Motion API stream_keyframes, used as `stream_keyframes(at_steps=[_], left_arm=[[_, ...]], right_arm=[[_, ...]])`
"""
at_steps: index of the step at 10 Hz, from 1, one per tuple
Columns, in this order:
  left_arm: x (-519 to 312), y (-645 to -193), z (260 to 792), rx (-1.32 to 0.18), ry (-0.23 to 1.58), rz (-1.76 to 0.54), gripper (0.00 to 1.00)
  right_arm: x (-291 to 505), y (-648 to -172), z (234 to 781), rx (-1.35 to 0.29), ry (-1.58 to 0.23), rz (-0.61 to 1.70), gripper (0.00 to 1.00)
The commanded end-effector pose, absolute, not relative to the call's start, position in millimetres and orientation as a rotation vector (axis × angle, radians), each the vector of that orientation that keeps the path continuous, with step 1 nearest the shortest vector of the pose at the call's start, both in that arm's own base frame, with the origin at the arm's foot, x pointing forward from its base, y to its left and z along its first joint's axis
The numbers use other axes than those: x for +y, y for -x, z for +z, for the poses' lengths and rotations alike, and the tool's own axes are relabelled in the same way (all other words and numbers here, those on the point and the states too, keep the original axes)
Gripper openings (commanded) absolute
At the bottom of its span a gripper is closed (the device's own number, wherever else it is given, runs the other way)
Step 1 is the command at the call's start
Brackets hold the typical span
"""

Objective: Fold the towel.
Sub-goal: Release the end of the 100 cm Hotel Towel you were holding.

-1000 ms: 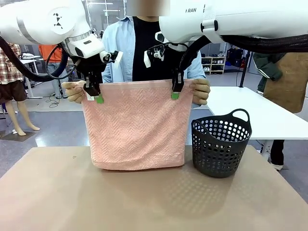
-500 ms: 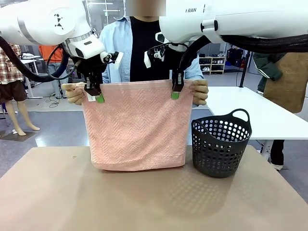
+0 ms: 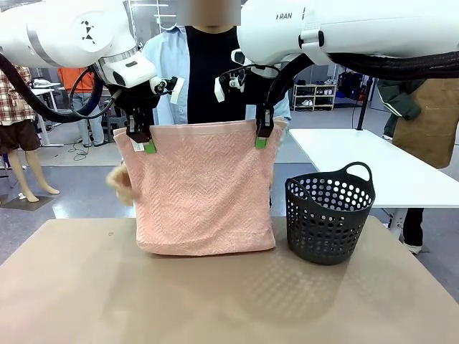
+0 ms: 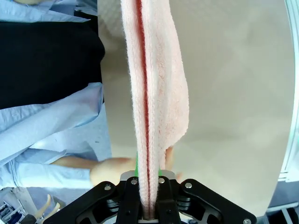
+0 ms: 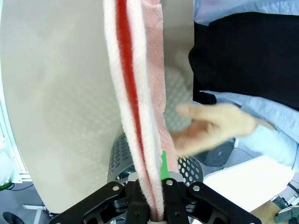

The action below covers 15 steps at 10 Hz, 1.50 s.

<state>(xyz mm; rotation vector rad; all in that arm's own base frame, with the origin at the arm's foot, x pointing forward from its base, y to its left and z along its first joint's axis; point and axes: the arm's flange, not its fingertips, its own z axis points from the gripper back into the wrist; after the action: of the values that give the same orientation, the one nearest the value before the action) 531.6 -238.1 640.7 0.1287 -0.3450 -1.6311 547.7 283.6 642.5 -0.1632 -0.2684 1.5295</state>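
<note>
We are counting one towel [image 3: 204, 190], two grippers, the left gripper [image 3: 141, 140] and the right gripper [image 3: 262, 135], one black basket [image 3: 330, 215], one tan worktop [image 3: 215, 301] and one person [image 3: 208, 72].

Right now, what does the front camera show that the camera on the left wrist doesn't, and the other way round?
Front view: the towel's whole pink herringbone face hanging flat, the right gripper pinching its top edge near one corner, and a black perforated basket standing beside it.
Left wrist view: the towel edge-on, its doubled layers clamped in the left gripper, with a reddish gap between them.
Both: the towel, the left gripper shut on it, the tan table, the person's hand low beside the cloth, and the light blue shirt.
</note>
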Motion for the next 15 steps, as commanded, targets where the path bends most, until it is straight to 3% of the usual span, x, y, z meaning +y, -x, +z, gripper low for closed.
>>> stream_keyframes(at_steps=[1, 15], left_arm=[[-236.7, -532.0, 641.2, -0.344, -0.133, -1.627, 0.00], [-236.7, -532.0, 641.2, -0.344, -0.133, -1.627, 0.00]], right_arm=[[282.9, -547.0, 644.9, -0.271, 0.171, 1.529, 0.00], [282.9, -547.0, 644.9, -0.271, 0.171, 1.529, 0.00]])
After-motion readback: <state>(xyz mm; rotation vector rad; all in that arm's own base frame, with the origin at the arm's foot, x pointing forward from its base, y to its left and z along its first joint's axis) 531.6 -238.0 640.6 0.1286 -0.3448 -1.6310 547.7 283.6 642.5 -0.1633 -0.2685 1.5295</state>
